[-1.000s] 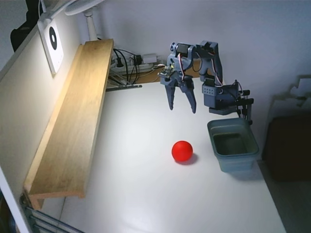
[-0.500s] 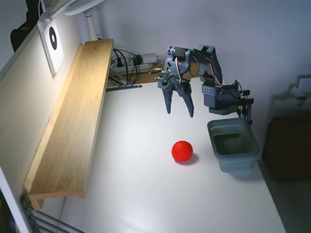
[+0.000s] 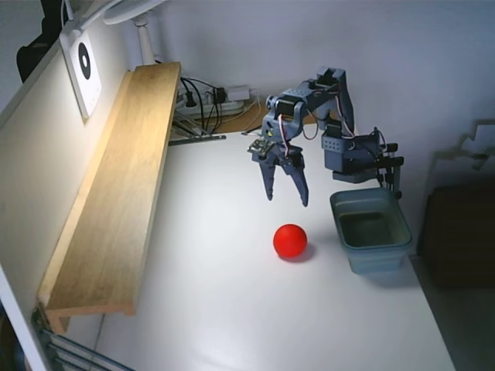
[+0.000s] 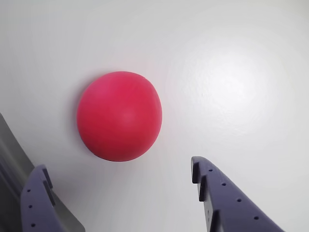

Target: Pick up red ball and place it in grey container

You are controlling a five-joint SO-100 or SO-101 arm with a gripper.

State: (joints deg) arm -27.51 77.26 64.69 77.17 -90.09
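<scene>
Overhead, so to speak, the blue-grey two-finger gripper (image 3: 287,199) hangs in the air above the white tabletop (image 3: 232,309), fingers pointing down and spread apart with nothing between them. Below it and slightly nearer the camera in the fixed view, the small matte bright red ball (image 3: 290,240) sits on the table, clear of the gripper. In the wrist view the ball (image 4: 119,116) lies ahead of the two fingertips (image 4: 200,174), which frame the lower edge with bare white surface around the right one and a dark grey edge behind the left one.

Just to the right of the ball in the fixed view stands the small rectangular grey-blue plastic container (image 3: 394,246) with rounded corners and a dark inside, close to the table's right edge; a narrow strip of table separates it from the ball. Along the left edge runs a long light wooden shelf board (image 3: 124,185), well apart from the ball, leaving broad open surface between and toward the front.
</scene>
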